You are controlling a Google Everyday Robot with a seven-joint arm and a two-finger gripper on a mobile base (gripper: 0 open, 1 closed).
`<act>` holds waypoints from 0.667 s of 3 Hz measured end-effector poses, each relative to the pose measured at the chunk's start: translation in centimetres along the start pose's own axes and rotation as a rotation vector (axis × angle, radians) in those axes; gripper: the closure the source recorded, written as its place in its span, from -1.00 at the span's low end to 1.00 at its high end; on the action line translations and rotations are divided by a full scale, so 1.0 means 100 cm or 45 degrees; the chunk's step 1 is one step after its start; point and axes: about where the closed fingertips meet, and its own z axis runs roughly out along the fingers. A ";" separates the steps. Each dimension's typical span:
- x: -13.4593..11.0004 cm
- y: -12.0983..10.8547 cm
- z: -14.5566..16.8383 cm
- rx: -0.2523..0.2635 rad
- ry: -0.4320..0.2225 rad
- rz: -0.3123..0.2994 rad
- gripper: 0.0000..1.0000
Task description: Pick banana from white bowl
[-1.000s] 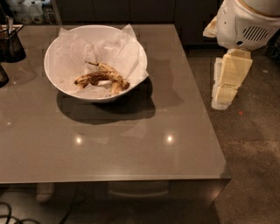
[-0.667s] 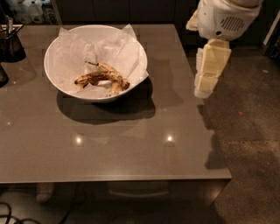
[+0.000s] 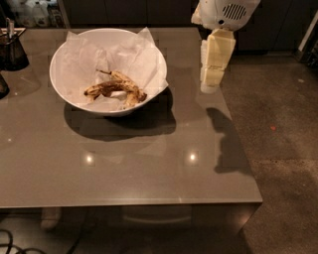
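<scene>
The white bowl stands at the back left of the grey table, lined with crumpled white paper. Two bananas lie in it, touching. The dark brown banana lies curved on the left. A yellower spotted banana with a thin dark stem lies to its right. My gripper hangs point-down from the white arm head over the table's right edge. It is to the right of the bowl, clear of its rim, with nothing seen in it.
A dark container with utensils stands at the table's far left, and another dark object sits at the left edge. The table's right edge runs just beside the gripper, with speckled floor beyond it.
The arm has swung left from over the floor to the table's right edge, nearer the bowl. The bowl and bananas have not moved.
</scene>
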 end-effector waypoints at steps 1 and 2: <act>-0.005 -0.005 0.005 0.006 -0.030 -0.009 -1.00; -0.026 -0.028 0.021 -0.016 -0.046 -0.063 -1.00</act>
